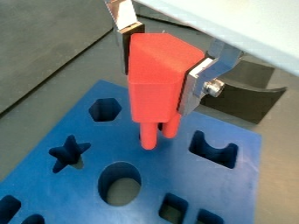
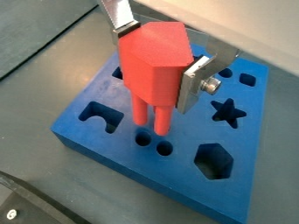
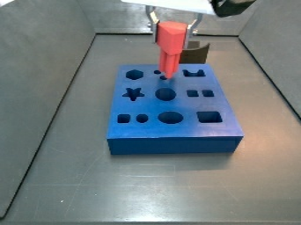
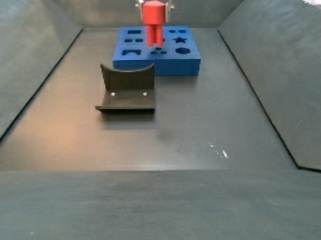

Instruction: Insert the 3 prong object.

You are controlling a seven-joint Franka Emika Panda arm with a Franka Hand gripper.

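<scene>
The 3 prong object (image 1: 158, 77) is red, with a blocky top and narrow prongs below. It shows in both wrist views (image 2: 149, 66) and both side views (image 3: 172, 44) (image 4: 153, 19). My gripper (image 1: 162, 54) is shut on its blocky top and holds it upright over the blue block (image 2: 111, 147). The silver fingers (image 2: 194, 81) press its two sides. The prong tips hang just above, or at, small round holes (image 2: 142, 138) in the block's top. I cannot tell if they touch. The blue block (image 3: 177, 132) has several shaped cut-outs.
The dark fixture (image 4: 126, 89) stands on the grey floor in front of the blue block in a side view, and shows behind the block in a wrist view (image 1: 251, 96). Grey walls (image 3: 47, 123) slope up round the floor.
</scene>
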